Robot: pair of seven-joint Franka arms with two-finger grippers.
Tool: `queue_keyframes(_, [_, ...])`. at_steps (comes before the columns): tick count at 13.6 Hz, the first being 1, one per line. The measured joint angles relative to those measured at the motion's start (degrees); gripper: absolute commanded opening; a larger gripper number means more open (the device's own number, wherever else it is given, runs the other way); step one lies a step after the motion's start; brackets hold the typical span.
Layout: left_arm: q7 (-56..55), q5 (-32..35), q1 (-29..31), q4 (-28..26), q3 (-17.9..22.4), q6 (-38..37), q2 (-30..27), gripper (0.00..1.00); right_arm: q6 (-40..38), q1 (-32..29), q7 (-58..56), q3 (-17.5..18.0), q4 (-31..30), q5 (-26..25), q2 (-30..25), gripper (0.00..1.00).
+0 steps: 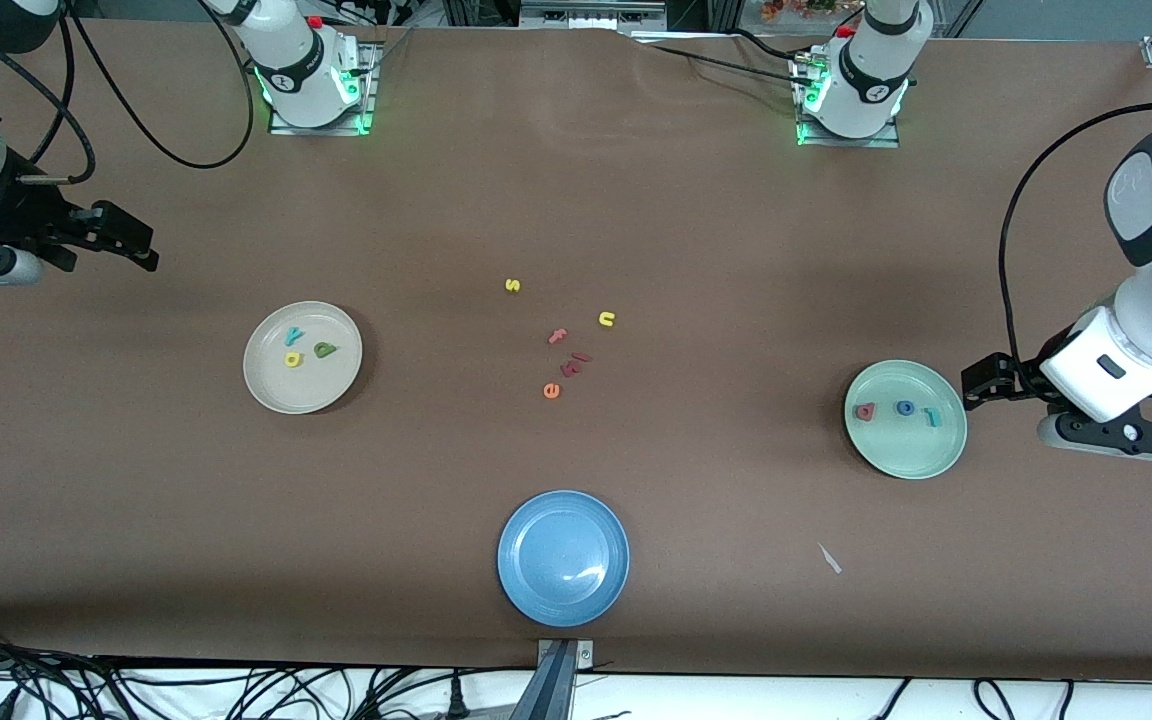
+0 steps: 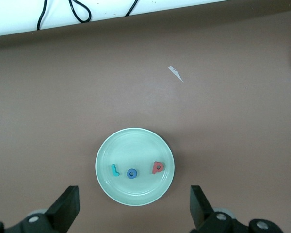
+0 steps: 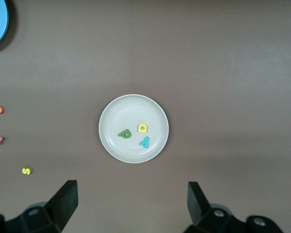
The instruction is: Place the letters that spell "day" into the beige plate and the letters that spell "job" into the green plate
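— Toward the right arm's end of the table, what do you see?
— Your beige plate (image 1: pixel 302 357) lies flat with the green d (image 1: pixel 324 349), teal y (image 1: pixel 294 336) and yellow a (image 1: pixel 293 359) in it, clustered near its middle. The right gripper (image 1: pixel 121 240) hangs over bare table near that end's edge, well apart from the plate, fingers spread wide and holding nothing.
— And at the left arm's end?
— Your green plate (image 1: pixel 905 419) holds the pinkish-red b (image 1: pixel 865 410), blue o (image 1: pixel 904 407) and teal j (image 1: pixel 931 417) in a row across its middle. The left gripper (image 1: pixel 986 385) hovers just beside its rim, jaws fully apart, empty.
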Motion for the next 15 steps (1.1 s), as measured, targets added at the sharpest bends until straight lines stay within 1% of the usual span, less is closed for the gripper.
queue_keyframes(9, [0.0, 0.0, 0.0, 0.0, 0.0, 0.0, 0.0, 1.0, 0.0, 0.0, 0.0, 0.0, 0.1, -1.4, 0.1, 1.0])
queue_keyframes(15, [0.0, 0.0, 0.0, 0.0, 0.0, 0.0, 0.0, 1.0, -0.8, 0.3, -0.2, 0.5, 2.2, -1.5, 0.1, 1.0])
